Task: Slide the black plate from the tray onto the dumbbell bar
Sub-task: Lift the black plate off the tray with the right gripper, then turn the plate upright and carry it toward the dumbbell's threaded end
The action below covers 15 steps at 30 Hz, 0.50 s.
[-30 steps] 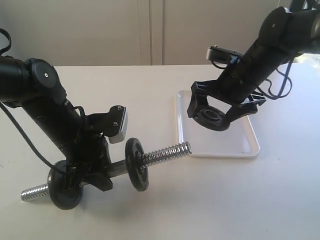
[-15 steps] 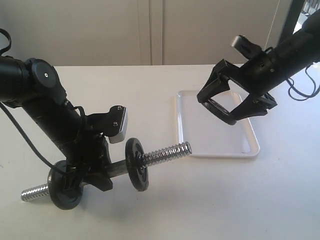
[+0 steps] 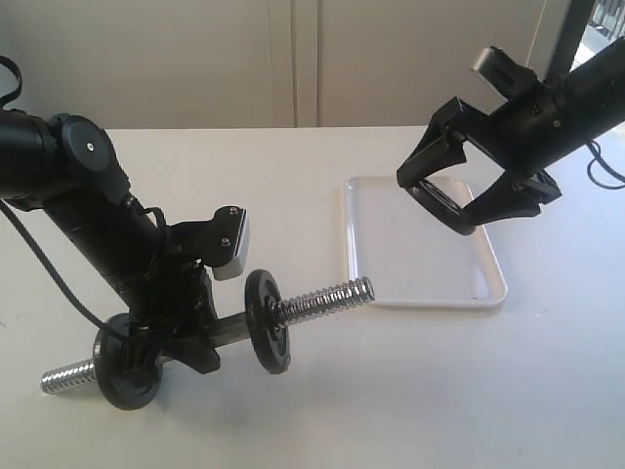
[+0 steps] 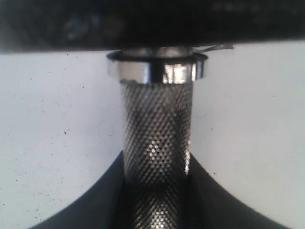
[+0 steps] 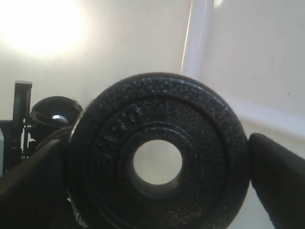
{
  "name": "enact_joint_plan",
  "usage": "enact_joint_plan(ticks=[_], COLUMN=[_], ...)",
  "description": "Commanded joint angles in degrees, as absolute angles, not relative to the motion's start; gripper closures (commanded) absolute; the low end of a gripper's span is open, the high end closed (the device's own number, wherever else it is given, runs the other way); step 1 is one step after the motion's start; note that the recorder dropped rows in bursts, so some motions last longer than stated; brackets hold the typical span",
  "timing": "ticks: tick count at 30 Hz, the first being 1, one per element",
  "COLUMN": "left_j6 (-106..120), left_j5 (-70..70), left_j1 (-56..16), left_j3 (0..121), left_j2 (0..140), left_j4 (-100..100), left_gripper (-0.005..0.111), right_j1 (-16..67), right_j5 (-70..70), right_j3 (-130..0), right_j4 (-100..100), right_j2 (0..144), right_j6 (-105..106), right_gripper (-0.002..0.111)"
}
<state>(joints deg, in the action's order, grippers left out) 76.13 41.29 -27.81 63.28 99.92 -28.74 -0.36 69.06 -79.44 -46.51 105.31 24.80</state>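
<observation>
My left gripper (image 3: 192, 337) is shut on the grey middle of the dumbbell bar (image 3: 322, 298) and holds it tilted, its right threaded end raised toward the tray (image 3: 391, 264). The left wrist view shows the knurled dumbbell bar (image 4: 157, 124) clamped in my left gripper (image 4: 156, 191). Two black discs (image 3: 269, 320) (image 3: 127, 360) sit on the bar, one on either side of the grip. My right gripper (image 3: 464, 200) hangs above the tray, shut on the black plate (image 3: 435, 207), which is turned on edge. In the right wrist view the black plate (image 5: 200, 143) fills my right gripper (image 5: 157, 183), its centre hole showing.
The white table (image 3: 410, 391) carries only the tray and the bar's lower end. A pale wall (image 3: 293, 59) runs along the back. Past the held plate's rim, the right wrist view shows the far disc on the bar (image 5: 55, 117) and the tray's rim (image 5: 195, 47).
My right gripper has risen from the tray with the plate, drifted right, and turned the plate a little further on edge. The left arm and bar have not moved.
</observation>
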Motion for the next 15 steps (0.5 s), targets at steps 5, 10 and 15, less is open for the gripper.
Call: enact_joint_plan(ticks=[5,10,15], left_j6=[76.18,76.18,76.18], left_j5=[44.58,44.58,44.58], left_j1=[-28.07,-28.07,-28.07], left_j3=[64.62,64.62,64.62], left_j2=[96.68,96.68,96.68], left_j4=[-35.91,-35.91,-35.91], left_gripper=[0.107,0.107,0.107], right_j1=[-0.68,-0.68,-0.44], right_j5=[69.96,69.96,69.96], right_j3=[-71.93,-67.18,-61.98], right_j4=[-54.44,-55.96,-61.37], right_j2=[98.44,93.05,91.43], right_j6=[32.95,36.38,43.13], right_gripper=[0.108,0.108,0.108])
